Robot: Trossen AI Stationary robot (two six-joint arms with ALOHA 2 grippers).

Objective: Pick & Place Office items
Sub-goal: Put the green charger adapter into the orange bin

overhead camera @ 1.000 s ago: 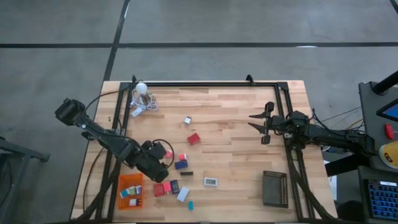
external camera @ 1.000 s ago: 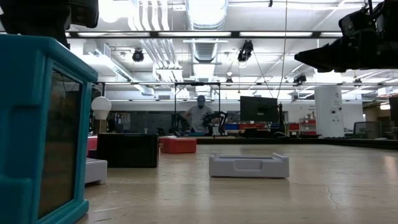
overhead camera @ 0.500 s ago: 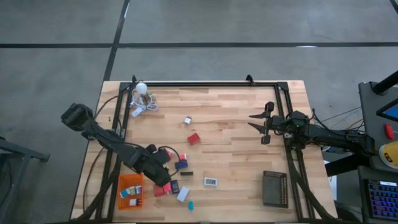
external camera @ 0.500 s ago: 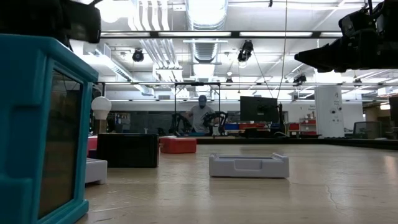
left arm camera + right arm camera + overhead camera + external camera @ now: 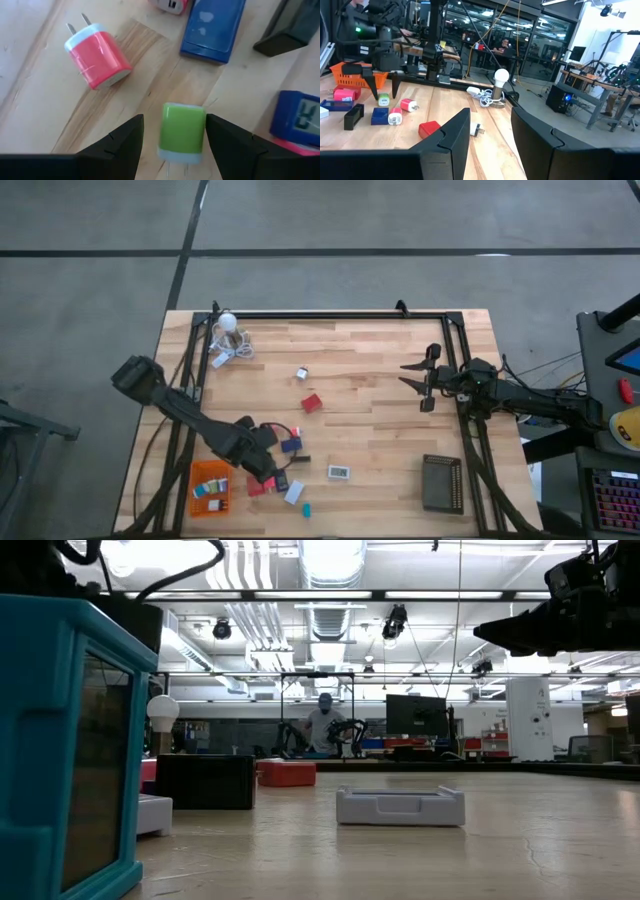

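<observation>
Fingers (image 5: pixel 120 142) of the left gripper (image 5: pixel 172 145) stand spread wide on either side of a green charger (image 5: pixel 182 131), gripping nothing; the jaws bracket it with clear wood showing on both sides. The charger lies flat on the table, a pink charger (image 5: pixel 97 55) on one side of it and a navy block (image 5: pixel 216 27) beyond. A blue clock (image 5: pixel 299 116) and a black block (image 5: pixel 287 27) lie close by.

Compared with the high view a second ago, the left gripper (image 5: pixel 268 462) has come down, and it still sits over the near-left cluster of items. The right wrist view confirms the spread fingers straddling the green charger (image 5: pixel 383 100). This indicates the approach is complete and the grasp is the step in hand.

Several items already rest in the orange tray, so the task is partly done. Loose pieces remain: a red block (image 5: pixel 312 403) at table centre and a white item (image 5: pixel 339 472) nearer the front.

The right gripper (image 5: pixel 424 385) hangs above the right side of the table, unchanged, fingers parted and empty. The black tray (image 5: pixel 441 482) lies near right.

Closing should be centred, as the smooth charger may twist.
</observation>
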